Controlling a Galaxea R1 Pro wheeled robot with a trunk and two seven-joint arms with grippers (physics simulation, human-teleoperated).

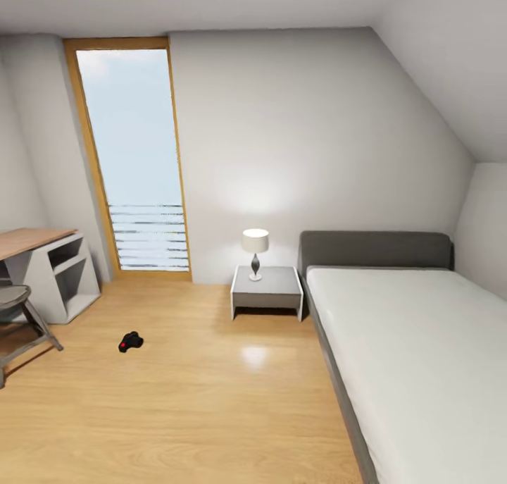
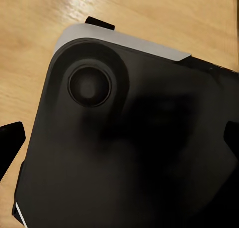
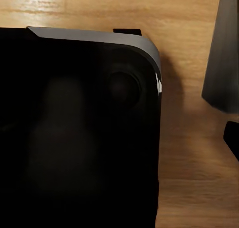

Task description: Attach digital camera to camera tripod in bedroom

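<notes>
- Wood floor (image 1: 211, 413) lies nearest, the bed (image 1: 422, 357) at its right.
- The camera (image 1: 130, 342) sits on the floor, near the stool (image 1: 17, 315) and bench (image 1: 42, 265).
- Farther: nightstand (image 1: 267, 290), lamp (image 1: 255, 248), window (image 1: 134, 160).
- Either claw's opening: cannot tell.

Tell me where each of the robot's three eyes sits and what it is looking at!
Head view: high on the robot's head, looking over the bedroom at the camera on the wood floor, the bed, nightstand and desk.
Left wrist view: on the left arm, looking down at the robot's dark base and two dark fingertips.
Right wrist view: on the right arm, looking down at the base too.
Shared: all views show the wood floor.
</notes>
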